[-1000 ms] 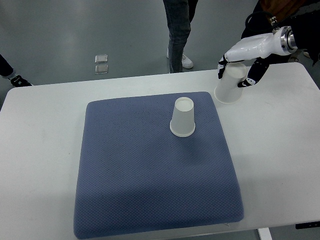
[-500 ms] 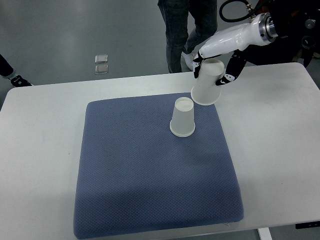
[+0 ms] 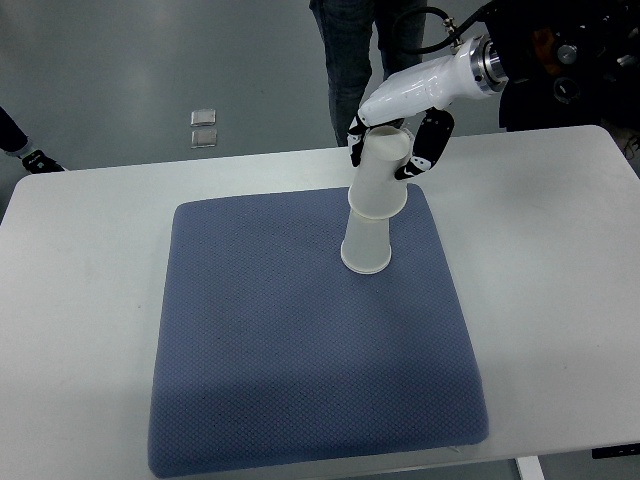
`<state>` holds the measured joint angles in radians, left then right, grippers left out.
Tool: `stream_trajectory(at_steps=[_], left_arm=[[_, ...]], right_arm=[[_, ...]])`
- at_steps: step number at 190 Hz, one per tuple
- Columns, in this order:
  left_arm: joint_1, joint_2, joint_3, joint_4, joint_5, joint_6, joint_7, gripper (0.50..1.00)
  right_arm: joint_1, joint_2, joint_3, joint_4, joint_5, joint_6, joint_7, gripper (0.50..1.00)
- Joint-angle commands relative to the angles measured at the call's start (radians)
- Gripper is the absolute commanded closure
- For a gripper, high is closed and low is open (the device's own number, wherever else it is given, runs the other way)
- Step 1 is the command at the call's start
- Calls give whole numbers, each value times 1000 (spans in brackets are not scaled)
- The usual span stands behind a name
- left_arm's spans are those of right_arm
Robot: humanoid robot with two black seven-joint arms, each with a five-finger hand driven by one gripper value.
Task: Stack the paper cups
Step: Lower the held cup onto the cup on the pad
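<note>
Desk (image 3: 560,300): white top, one blue-grey textured mat (image 3: 310,340) laid over its centre, covering less than half of the surface; bare strips left at L, R and far edges. Item 1: standing cup (image 3: 365,250), white paper, upside down, wide rim on the mat, sited nr the mat's far-right corner, inboard of the far edge. Item 2: held cup (image 3: 380,178), white paper, also mouth-down, slightly tilted, positioned directly above item 1 w/ its rim overlapping the top of item 1; whether the two touch cannot be told from this angle. Right hand (image 3: 398,135): white shell, black-tipped fingers (image 3: 422,150), closed around the upper part of the held cup, thumb side on the L of the cup, fingers on the R; arm enters from the pic's upper R over the desk's far edge. Beyond the far edge: grey floor, a person's legs (image 3: 345,50) in dark trousers, two small pale square objects (image 3: 203,127) on the floor.
</note>
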<state>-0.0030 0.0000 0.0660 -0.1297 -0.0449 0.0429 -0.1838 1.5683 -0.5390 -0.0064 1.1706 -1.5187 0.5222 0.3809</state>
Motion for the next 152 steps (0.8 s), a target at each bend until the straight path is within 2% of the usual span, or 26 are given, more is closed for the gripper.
stream_trajectory(at_steps=[1,152], left_arm=[[0,0,0,-1,0,0,0,500],[0,0,0,-1,0,0,0,500]], right_arm=[[-11,11,0,-6,-2,-1,-1,865],[-54,60,2,-63,-9,-22,-1,863]])
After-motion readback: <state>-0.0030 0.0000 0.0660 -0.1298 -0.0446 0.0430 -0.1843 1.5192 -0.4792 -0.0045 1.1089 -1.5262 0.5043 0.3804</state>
